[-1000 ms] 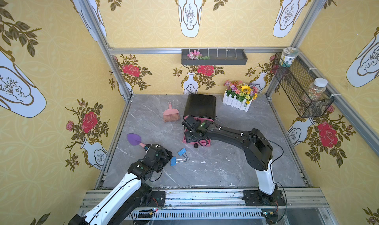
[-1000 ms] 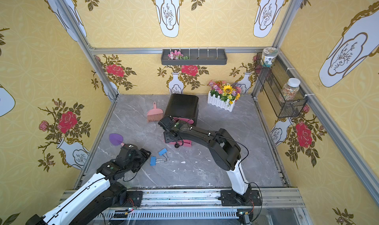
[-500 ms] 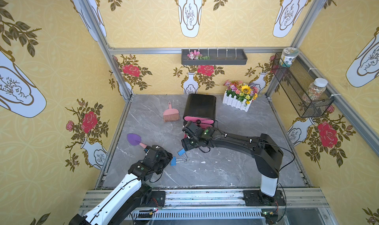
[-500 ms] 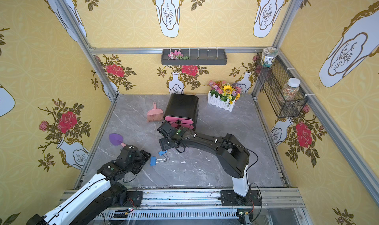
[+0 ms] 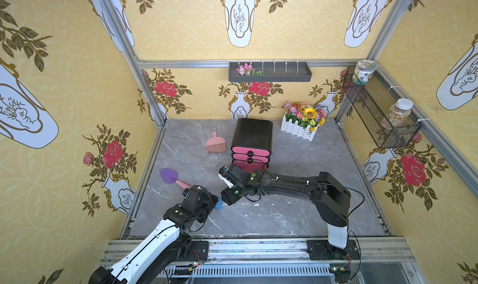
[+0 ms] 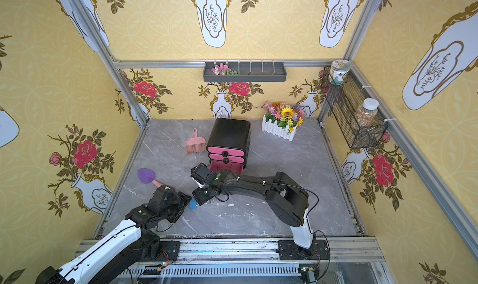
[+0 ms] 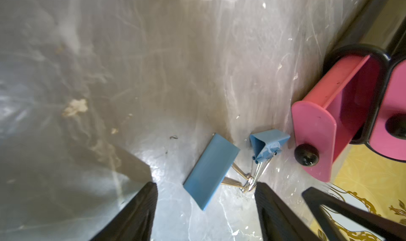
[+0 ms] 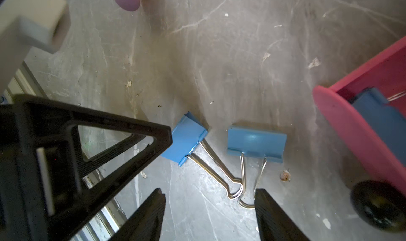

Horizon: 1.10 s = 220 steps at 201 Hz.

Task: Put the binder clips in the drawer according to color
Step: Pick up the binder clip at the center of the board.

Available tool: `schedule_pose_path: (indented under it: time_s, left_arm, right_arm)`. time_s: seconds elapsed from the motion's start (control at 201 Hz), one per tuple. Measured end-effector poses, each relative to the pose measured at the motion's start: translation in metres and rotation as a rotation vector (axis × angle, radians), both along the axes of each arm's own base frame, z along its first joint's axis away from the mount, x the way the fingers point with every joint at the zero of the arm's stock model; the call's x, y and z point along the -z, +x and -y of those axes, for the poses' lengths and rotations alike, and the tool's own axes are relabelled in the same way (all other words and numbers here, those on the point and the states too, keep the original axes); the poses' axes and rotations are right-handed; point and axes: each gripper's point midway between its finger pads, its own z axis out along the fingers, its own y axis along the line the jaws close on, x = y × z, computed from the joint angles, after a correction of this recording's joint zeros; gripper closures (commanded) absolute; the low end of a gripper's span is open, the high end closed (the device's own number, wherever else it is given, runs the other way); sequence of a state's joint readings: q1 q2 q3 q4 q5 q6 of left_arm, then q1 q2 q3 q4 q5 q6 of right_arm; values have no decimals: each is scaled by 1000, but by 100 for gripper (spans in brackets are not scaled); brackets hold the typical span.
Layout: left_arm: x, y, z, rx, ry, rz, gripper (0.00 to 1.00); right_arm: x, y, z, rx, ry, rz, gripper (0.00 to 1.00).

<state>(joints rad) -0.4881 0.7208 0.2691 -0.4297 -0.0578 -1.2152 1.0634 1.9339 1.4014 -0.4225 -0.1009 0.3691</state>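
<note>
One blue binder clip (image 8: 186, 138) and a second blue clip (image 8: 256, 142) lie flat on the grey worktop (image 8: 219, 53), silver wire handles crossing at their tips, near the pulled-out pink bottom drawer (image 8: 342, 130). A third blue clip (image 8: 377, 117) lies inside it.

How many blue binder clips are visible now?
3. Two blue metal binder clips lie side by side on the grey marble table; a third blue clip lies inside the open pink plastic drawer. Others may be hidden.
</note>
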Motion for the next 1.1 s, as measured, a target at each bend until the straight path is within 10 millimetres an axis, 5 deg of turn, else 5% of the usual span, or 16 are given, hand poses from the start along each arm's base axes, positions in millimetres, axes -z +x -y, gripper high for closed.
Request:
schedule_pose_path:
  time_s: [0.139,0.533,0.752,1.095]
  left_arm:
    - [3,-1,5,-7,-35,-17,23]
    - [-18,-5,13,-199,-242,-87,17]
    - [-38,0,12,-351,-257,-197,13]
    - [-23,10,20,-433,-197,-387,10]
  right_arm:
    - [2,5,19,58,-26,15,31]
    - [-44,11,79,202,-6,154,31]
    - [-65,19,96,261,13,226,31]
    - [-76,24,117,326,20,272,31]
